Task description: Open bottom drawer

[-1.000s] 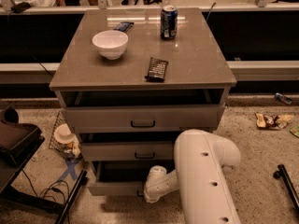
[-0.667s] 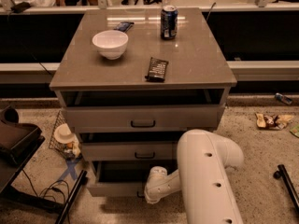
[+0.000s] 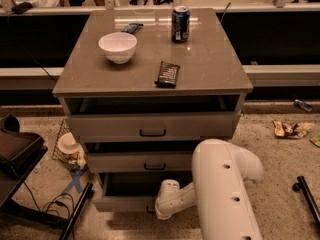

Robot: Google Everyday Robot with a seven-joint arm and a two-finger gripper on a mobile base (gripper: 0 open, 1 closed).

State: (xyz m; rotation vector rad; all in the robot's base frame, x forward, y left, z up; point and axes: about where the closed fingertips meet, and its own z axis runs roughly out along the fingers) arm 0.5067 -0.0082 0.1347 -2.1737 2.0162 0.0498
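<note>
The bottom drawer [image 3: 122, 203] is the lowest of three grey-beige drawers in the cabinet. It stands pulled out a little, with a dark gap above its front panel. Its small black handle [image 3: 149, 210] shows just left of my arm. My gripper [image 3: 156, 210] is at that handle, at the end of the white wrist [image 3: 169, 198], low in front of the drawer's centre. The white forearm [image 3: 222, 194] covers the drawer's right part.
The top drawer [image 3: 152, 126] and middle drawer [image 3: 145, 161] are also slightly out. On the cabinet top are a white bowl [image 3: 118, 46], a soda can [image 3: 180, 23] and a dark snack bar [image 3: 168, 74]. A chair base [image 3: 75, 209] stands left; wrappers [image 3: 291, 129] lie right.
My arm's large white link has shifted slightly to the right. The bottom drawer has slid out very slightly. The other drawers and the things on top have not visibly moved.
</note>
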